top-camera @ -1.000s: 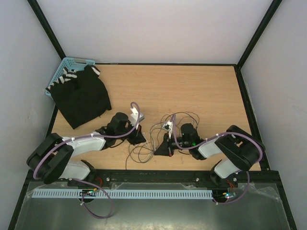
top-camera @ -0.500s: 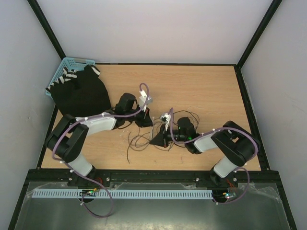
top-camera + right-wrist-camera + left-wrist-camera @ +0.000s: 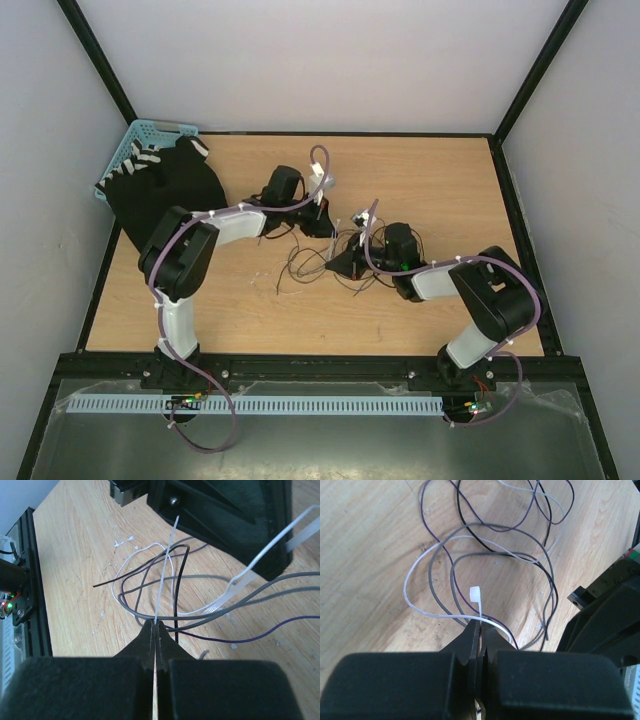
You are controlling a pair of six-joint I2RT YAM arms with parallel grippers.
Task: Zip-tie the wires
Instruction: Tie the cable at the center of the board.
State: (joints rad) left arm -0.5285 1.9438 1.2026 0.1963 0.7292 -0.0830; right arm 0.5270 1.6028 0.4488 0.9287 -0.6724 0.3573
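Two grippers, close together at mid-table. Left gripper [image 3: 322, 222]: jaws pressed together on a white zip tie [image 3: 475, 594], its square head standing just past the fingertips. Right gripper [image 3: 155, 627]: jaws closed on a thin white strip [image 3: 165, 570] that runs toward the left gripper; whether it is the same tie cannot be told. Wires [image 3: 300, 262]: loose tangle of grey, white, purple and black loops on the wooden table [image 3: 420, 180], between and beneath both grippers. Wider white strip [image 3: 260, 555]: crosses the wires. Blue basket [image 3: 128, 150]: far left corner, black cloth [image 3: 165, 200] against it.
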